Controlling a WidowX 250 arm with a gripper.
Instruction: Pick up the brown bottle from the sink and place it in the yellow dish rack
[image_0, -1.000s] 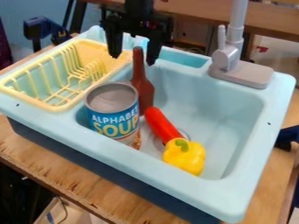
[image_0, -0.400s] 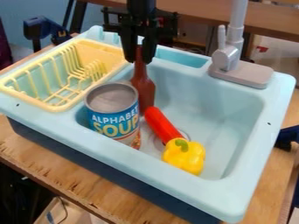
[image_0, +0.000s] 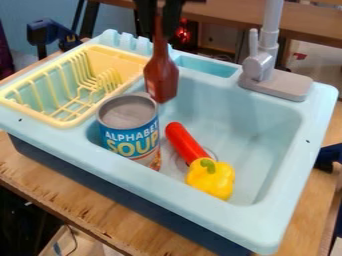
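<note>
Bottle (image_0: 161, 80), brown-red and upright, hangs by its thin neck from our end effector (image_0: 158, 21), which is closed on it. We see it at the back of the blue toy sink (image_0: 200, 212), behind the soup can (image_0: 128, 135), and its bottom looks to be up off the sink floor. The yellow rack (image_0: 117, 55) is on one side and the tap (image_0: 259, 65) is on the other. The red long toy (image_0: 185, 142) and the yellow pepper (image_0: 210, 179) lie in the sink, end to end.

We think the neck is the tricky bit. It is thin, so if our grip is loose, the bottle could swing, tip or slide down. If we go low toward the can, the bottle's bottom could bump its top and knock it over. If we go low toward the rack, it could catch on the edge.
</note>
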